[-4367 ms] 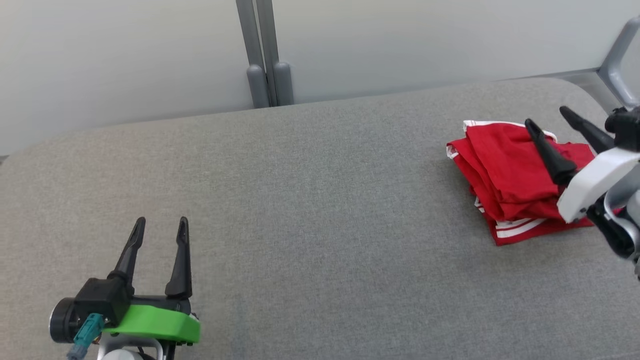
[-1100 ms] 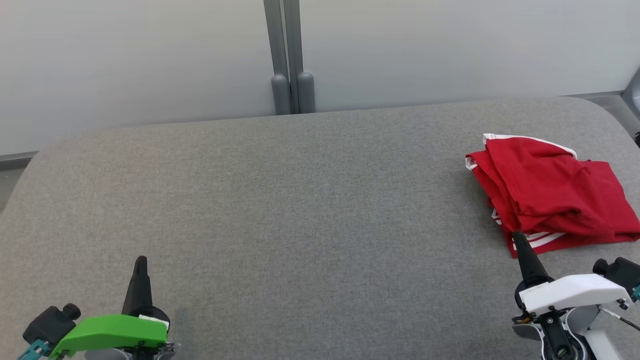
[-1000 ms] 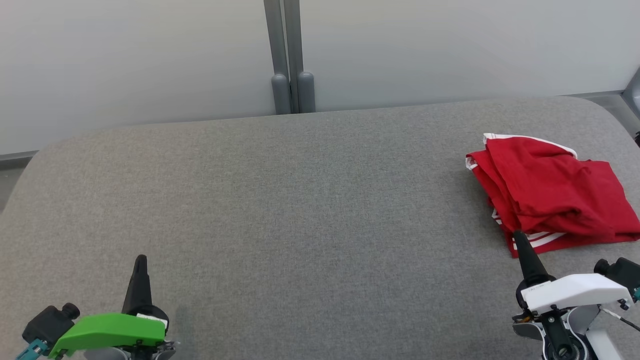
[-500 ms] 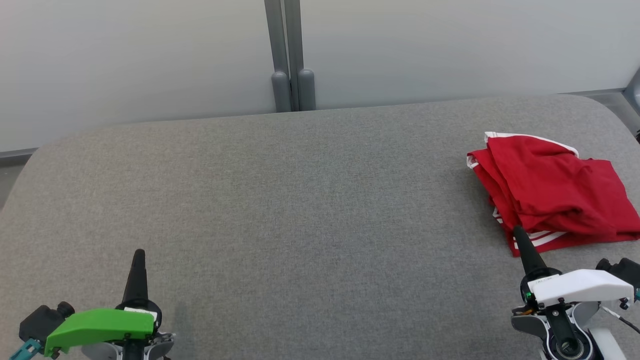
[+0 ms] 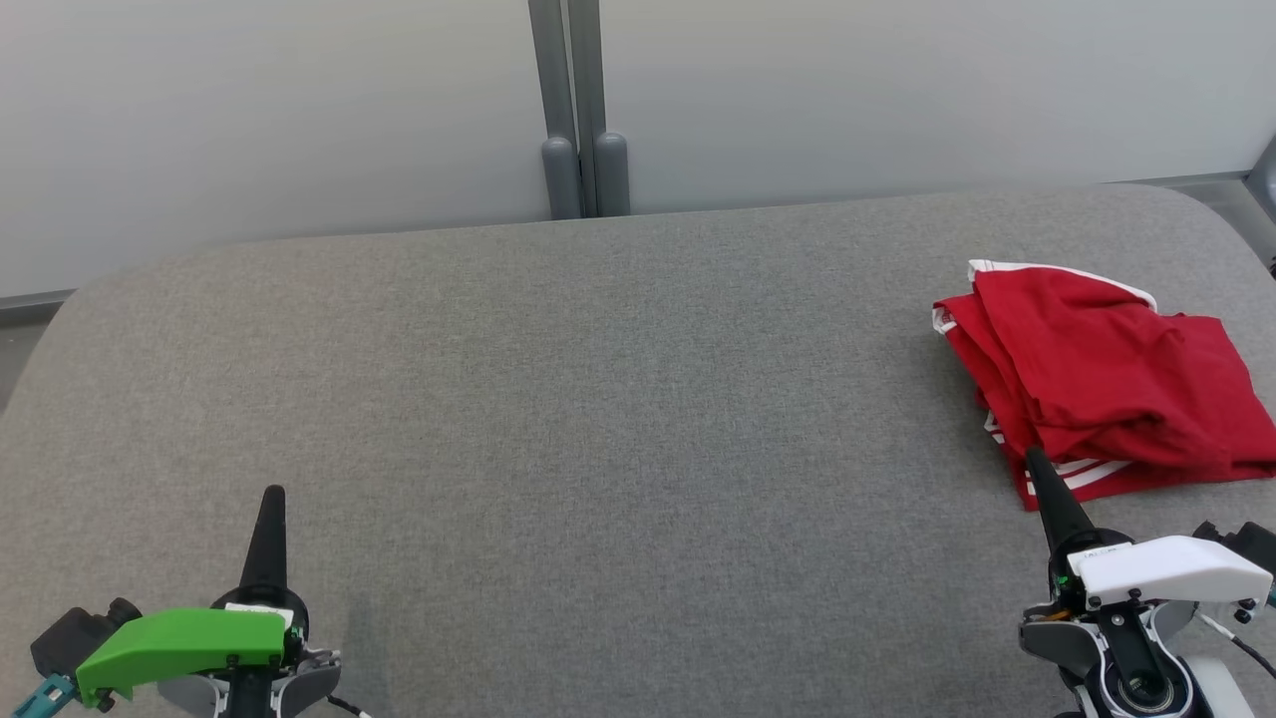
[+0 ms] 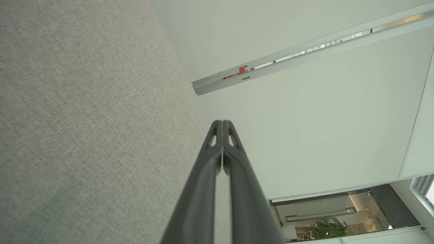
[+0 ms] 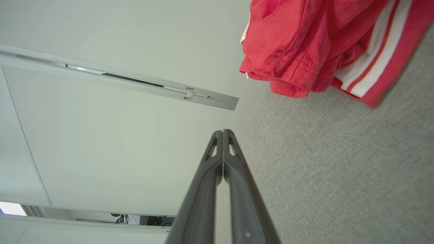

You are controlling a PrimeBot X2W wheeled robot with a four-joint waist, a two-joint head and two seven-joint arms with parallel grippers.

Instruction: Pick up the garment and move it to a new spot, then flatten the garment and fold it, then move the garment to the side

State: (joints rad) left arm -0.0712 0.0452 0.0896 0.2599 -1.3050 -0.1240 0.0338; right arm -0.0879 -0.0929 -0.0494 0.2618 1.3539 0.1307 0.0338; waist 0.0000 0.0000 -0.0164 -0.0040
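While R pincer (image 5: 1034, 459) sits closed, garment (image 5: 1097, 379) just beyond its tip, L pincer (image 5: 271, 496) closed.

We see red garment (image 5: 1107, 379) with white stripes, folded into rumpled bundle, lying flat near right edge of grey cushion (image 5: 598, 419), toward its far right corner.

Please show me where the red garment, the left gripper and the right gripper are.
red garment (image 5: 1107, 379), head view, middle of the top fold.
left gripper (image 5: 271, 499), head view, tip of shut jaws.
right gripper (image 5: 1034, 461), head view, tip of shut jaws.
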